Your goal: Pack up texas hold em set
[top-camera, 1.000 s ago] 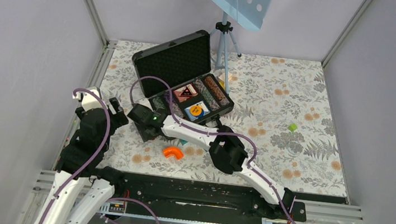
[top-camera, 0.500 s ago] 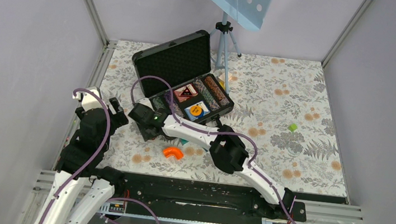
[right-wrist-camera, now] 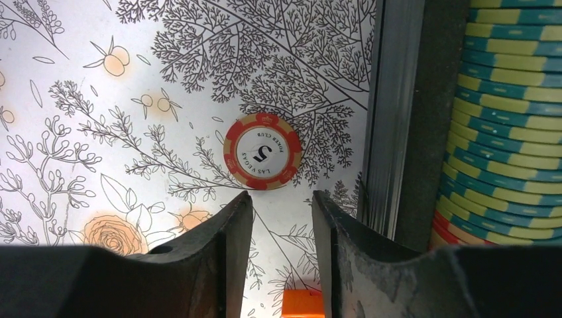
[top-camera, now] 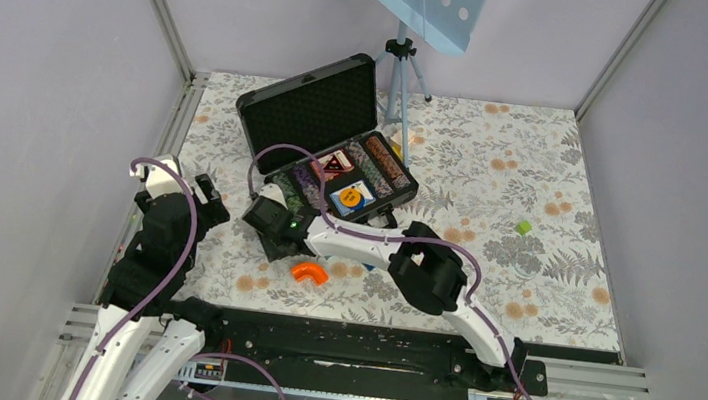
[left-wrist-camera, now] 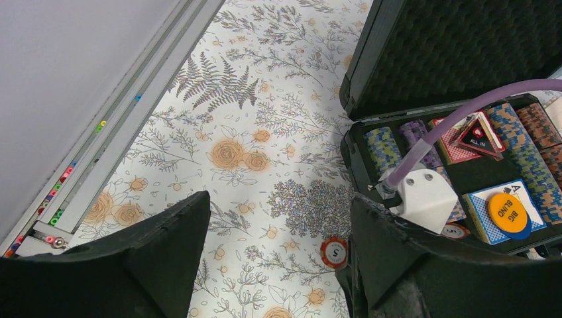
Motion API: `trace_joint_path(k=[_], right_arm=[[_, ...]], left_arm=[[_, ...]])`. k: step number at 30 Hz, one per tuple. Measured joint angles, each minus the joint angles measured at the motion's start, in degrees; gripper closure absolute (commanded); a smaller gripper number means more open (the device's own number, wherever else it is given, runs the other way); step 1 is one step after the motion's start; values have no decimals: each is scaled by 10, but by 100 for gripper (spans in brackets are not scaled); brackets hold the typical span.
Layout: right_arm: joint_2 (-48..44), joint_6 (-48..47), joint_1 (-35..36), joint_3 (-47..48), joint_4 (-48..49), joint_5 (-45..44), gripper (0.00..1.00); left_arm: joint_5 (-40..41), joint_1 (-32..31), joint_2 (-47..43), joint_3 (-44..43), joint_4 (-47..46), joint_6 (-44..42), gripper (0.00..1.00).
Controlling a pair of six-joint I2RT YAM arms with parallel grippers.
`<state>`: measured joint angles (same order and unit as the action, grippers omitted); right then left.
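Counted one black briefcase [top-camera: 312, 113], open on the floral table [top-camera: 553, 182], lid standing up at the back. Made out four striped chip rows [left-wrist-camera: 384, 150] in its foam base, plus two decks: a red deck [left-wrist-camera: 449, 142] under a black triangular ALL IN marker [left-wrist-camera: 478, 136], and a blue deck [left-wrist-camera: 476, 215] under an orange BIG BLIND disc [left-wrist-camera: 507, 211]. Found one loose red chip [right-wrist-camera: 262, 151], marked 5, flat on the table just outside the case's metal edge and not touching it. Saw two grippers. Found the right gripper [right-wrist-camera: 280, 199] low over the table, fingers set narrow with nothing between them, the chip lying just beyond the tips. Found the left gripper [left-wrist-camera: 278, 265] off to the left of the case, fingers spread wide and empty. Counted also one orange curved piece [top-camera: 308, 272] near the right arm and one small green block [top-camera: 524, 226] well apart on the right side.
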<state>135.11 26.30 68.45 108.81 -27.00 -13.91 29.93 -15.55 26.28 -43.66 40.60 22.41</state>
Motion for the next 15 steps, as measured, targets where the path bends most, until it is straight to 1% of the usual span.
trace_joint_path(k=[2, 5, 7, 11, 15], right_arm=[[-4, 3, 0, -8, 6, 0, 48], [-5, 6, 0, -7, 8, 1, 35], [2, 5, 3, 9, 2, 4, 30], [38, 2, 8, 81, -58, 2, 29], [70, -1, 9, 143, -112, -1, 34]], left_arm=[[0, 0, 0, 0, 0, 0, 23], [0, 0, 0, 0, 0, 0, 23], [0, 0, 0, 0, 0, 0, 23], [0, 0, 0, 0, 0, 0, 23], [0, 0, 0, 0, 0, 0, 23]])
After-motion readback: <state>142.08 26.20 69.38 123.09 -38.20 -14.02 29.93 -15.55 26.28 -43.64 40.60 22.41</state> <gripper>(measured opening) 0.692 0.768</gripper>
